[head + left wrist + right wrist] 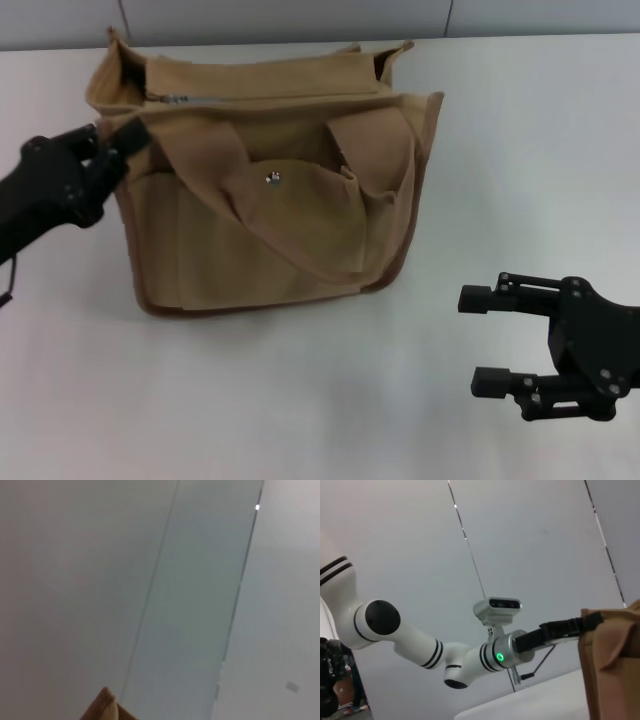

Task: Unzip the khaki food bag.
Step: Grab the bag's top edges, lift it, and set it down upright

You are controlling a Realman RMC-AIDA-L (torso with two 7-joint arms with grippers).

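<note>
Your zip (260,97) looks closed along nearly its whole length, with the silver pull (172,98) sitting at the end nearest your left gripper (128,138), so I judge the unzipping has not really begun. The bag (270,190) sits on the table (520,150), just ahead of that gripper. The gripper's tip is pressed against the bag's upper corner, a little short of the pull; whether it is clenched on the fabric there I cannot tell. Your right gripper (482,340) hangs over bare table, well apart from the bag, fingers spread wide and holding nothing. Left to do: steady the bag, catch the pull, and draw it across
</note>
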